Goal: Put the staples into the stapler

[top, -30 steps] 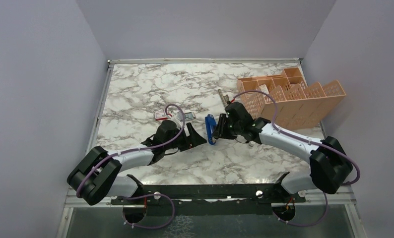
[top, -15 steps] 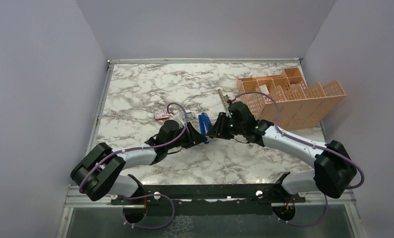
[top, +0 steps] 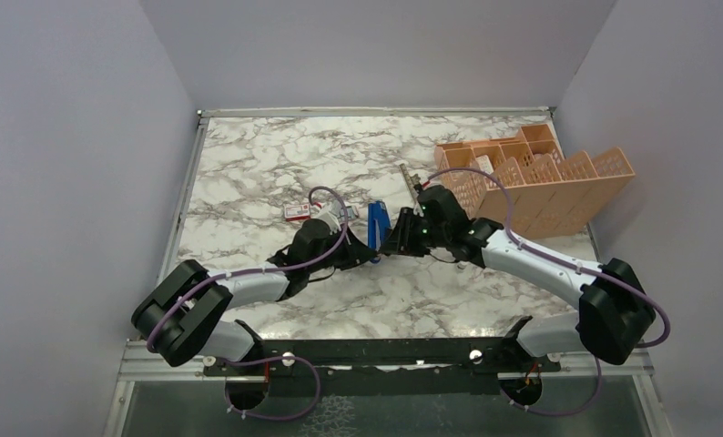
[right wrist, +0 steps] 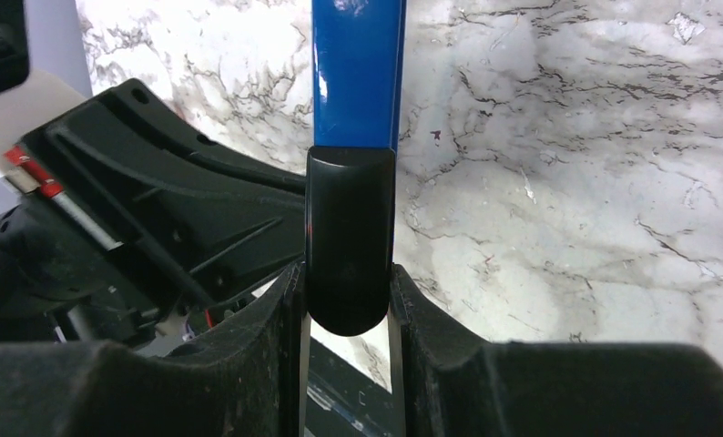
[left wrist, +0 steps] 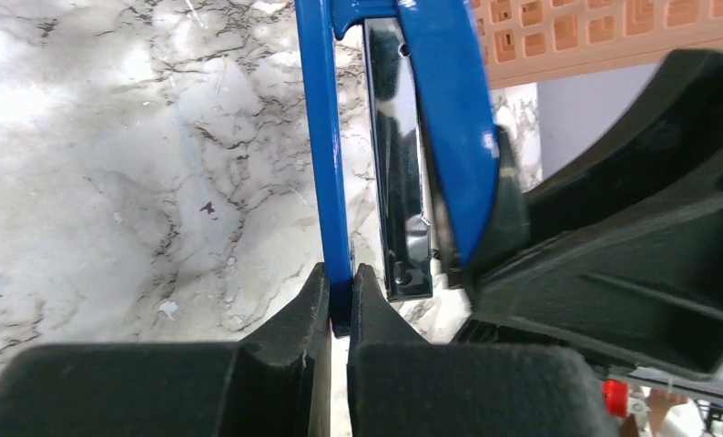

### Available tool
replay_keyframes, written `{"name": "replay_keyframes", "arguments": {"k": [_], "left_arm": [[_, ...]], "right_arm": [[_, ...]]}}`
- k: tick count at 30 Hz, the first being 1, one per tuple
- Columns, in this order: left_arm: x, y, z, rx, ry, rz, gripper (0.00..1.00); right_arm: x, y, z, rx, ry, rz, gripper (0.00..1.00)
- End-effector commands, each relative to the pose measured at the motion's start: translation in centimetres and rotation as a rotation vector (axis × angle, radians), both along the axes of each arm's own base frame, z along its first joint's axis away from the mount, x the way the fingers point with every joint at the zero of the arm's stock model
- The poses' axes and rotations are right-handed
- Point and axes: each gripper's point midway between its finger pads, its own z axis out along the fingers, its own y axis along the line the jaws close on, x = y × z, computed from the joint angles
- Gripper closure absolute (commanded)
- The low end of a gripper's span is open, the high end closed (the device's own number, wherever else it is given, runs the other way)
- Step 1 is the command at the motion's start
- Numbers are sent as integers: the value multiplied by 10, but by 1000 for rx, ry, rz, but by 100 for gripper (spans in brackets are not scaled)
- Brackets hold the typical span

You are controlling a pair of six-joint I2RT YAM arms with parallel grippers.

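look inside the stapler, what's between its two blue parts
A shiny metal channel runs between the stapler's thin blue strip and its thicker blue top. Whether staples sit in it cannot be told: only its dark, reflective side shows.

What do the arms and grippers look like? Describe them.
The left arm and right arm have white links between bulky black joints, each with a purple cable looping along it. The left gripper and right gripper are matte black with fingers that taper to narrow tips.
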Motion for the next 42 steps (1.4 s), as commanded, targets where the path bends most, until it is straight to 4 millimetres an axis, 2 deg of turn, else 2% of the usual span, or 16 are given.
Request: {"name": "replay_keyframes", "arguments": {"k": [1, 11, 19, 27, 33, 36, 38, 42], "left_arm": [[-8, 6, -13, 88, -98, -79, 100], [-26, 9, -16, 99, -124, -165, 100], [-36, 11, -14, 99, -163, -219, 100], [-44, 10, 0, 78, -243, -279, 100], [-52, 11, 7, 72, -309, -327, 100], [-54, 14, 15, 71, -370, -338, 100], [-55, 16, 20, 67, -404, -335, 100], [-55, 18, 26, 64, -439, -332, 100]], "right_arm": [[17, -2, 61, 43, -165, 12, 92], [36, -37, 79, -40, -216, -7, 92], [66, -59, 95, -132, -306, -115, 91], [95, -60, 104, -155, -376, -189, 90], [117, -61, 121, -173, -441, -190, 81], [127, -62, 123, -172, -438, -177, 80], [133, -62, 125, -166, -436, -174, 80], [133, -51, 124, -129, -420, -114, 80]]}}
